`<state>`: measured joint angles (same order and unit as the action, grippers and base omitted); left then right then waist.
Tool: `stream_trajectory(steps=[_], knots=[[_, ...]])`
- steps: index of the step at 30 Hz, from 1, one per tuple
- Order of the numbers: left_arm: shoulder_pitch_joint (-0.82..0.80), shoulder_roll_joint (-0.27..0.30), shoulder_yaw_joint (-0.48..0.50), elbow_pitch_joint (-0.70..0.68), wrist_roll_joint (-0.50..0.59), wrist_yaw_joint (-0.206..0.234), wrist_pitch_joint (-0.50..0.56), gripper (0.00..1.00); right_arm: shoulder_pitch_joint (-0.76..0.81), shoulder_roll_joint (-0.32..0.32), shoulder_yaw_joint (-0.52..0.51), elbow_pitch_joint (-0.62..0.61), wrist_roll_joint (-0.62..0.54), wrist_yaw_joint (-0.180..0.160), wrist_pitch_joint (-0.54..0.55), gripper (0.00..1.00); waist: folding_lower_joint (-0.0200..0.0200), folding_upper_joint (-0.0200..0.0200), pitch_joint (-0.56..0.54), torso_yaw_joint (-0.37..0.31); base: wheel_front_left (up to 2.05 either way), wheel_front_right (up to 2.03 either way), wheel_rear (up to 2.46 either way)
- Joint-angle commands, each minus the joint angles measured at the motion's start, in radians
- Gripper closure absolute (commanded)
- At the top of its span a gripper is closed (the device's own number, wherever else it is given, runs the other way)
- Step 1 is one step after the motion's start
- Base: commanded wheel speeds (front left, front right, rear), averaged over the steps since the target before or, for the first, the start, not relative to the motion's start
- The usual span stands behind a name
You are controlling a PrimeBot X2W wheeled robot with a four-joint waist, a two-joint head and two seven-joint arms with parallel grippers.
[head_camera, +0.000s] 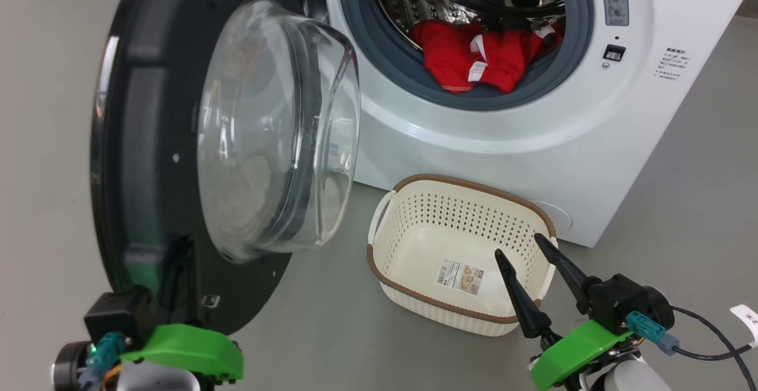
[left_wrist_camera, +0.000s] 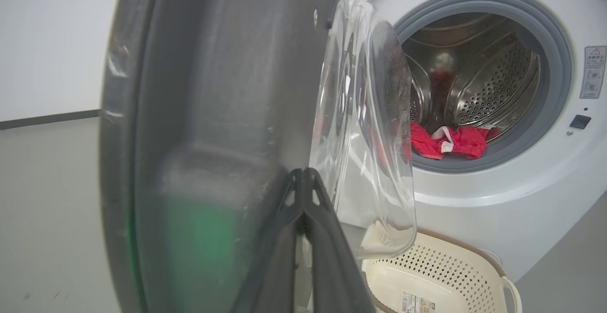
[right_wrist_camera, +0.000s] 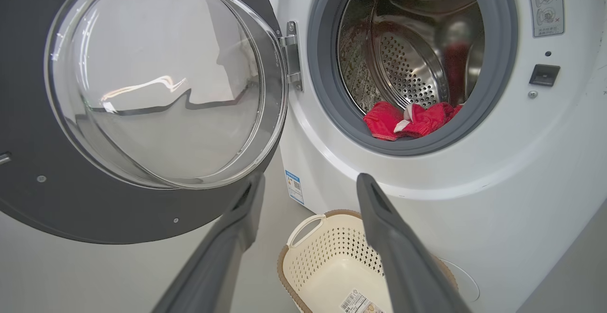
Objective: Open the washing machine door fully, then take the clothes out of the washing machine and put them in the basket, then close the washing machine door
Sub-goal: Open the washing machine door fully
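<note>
The washing machine door (head_camera: 148,112) stands swung out to the left, its glass bowl (head_camera: 278,124) facing the white washing machine (head_camera: 592,130). Red clothes (head_camera: 479,59) with white trim lie at the front of the steel drum, partly over the grey gasket. The cream basket (head_camera: 474,185) sits on the floor below the opening with nothing but a label in it. My left gripper (head_camera: 179,249) is shut, its fingers (left_wrist_camera: 303,185) pressed together against the door's inner black face beside the bowl. My right gripper (head_camera: 520,246) is open over the basket's near right rim, holding nothing.
Grey floor surrounds the machine. A black cable (head_camera: 710,343) and a white tag (head_camera: 747,320) trail from my right wrist. In the left wrist view a pale wall with a dark baseboard (left_wrist_camera: 47,118) lies beyond the door. The door's hinge (right_wrist_camera: 291,52) sits at the opening's left edge.
</note>
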<state>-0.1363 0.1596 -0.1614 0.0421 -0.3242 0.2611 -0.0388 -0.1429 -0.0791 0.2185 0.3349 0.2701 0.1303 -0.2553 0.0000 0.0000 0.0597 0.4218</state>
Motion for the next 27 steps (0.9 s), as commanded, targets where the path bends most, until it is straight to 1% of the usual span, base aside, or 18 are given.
stream_trajectory(steps=[1, 12, 20, 24, 27], knots=[[-0.026, 0.036, 0.068, -0.004, -0.009, 0.026, -0.022, 1.0, -0.03, -0.006, 0.026, -0.021, -0.016, 0.0, -0.006, 0.0, 0.0, 0.0, 0.004, 0.0, 0.0, 0.0, 0.0], [-0.061, 0.058, 0.139, 0.058, -0.024, 0.06, -0.092, 1.0, -0.043, -0.031, 0.032, -0.025, -0.018, 0.0, -0.006, 0.0, 0.0, 0.0, 0.035, -0.008, 0.0, 0.0, 0.0], [-0.093, 0.074, 0.184, 0.101, -0.046, 0.072, -0.127, 1.0, -0.055, -0.047, 0.041, -0.026, -0.013, 0.0, -0.006, 0.0, 0.0, 0.0, 0.059, -0.023, 0.0, 0.0, 0.0], [-0.103, 0.073, 0.196, 0.117, -0.054, 0.077, -0.14, 1.0, -0.061, -0.055, 0.039, -0.028, -0.012, 0.0, -0.006, 0.0, 0.0, 0.0, 0.068, -0.028, 0.0, 0.0, 0.0], [-0.115, 0.076, 0.207, 0.139, -0.062, 0.072, -0.157, 1.0, -0.064, -0.061, 0.041, -0.028, -0.011, 0.0, -0.006, 0.0, 0.0, 0.0, 0.075, -0.034, 0.0, 0.0, 0.0]])
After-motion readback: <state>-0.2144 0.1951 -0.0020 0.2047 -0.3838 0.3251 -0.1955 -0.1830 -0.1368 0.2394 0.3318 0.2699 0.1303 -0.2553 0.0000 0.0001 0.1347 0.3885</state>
